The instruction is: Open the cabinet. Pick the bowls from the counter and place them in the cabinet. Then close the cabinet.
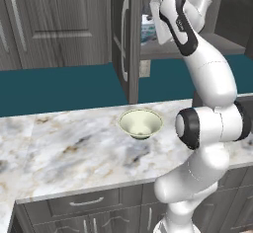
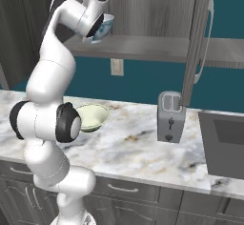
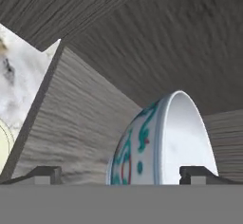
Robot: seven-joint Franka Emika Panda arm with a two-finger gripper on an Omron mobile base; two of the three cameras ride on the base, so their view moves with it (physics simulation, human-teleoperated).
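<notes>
The cabinet (image 1: 126, 34) stands open, its dark door swung out toward me, also seen from the right (image 2: 198, 38). My arm reaches up onto its shelf (image 2: 143, 47). The blue-patterned bowl (image 3: 161, 142) rests on that shelf at my hand (image 1: 148, 29) (image 2: 106, 26). My gripper (image 3: 121, 173) is open, its fingertips (image 3: 47, 173) spread wide on either side of the bowl's near wall. The cream-green bowl (image 1: 141, 123) sits upright on the counter (image 1: 64, 148) below the cabinet, just left of my arm (image 2: 93, 116).
A silver toaster (image 2: 170, 117) stands on the counter under the open door's edge. A dark cooktop (image 2: 224, 143) lies at the far right. Closed grey wall cabinets (image 1: 49, 19) fill the left. Drawers (image 1: 86, 202) run under the counter.
</notes>
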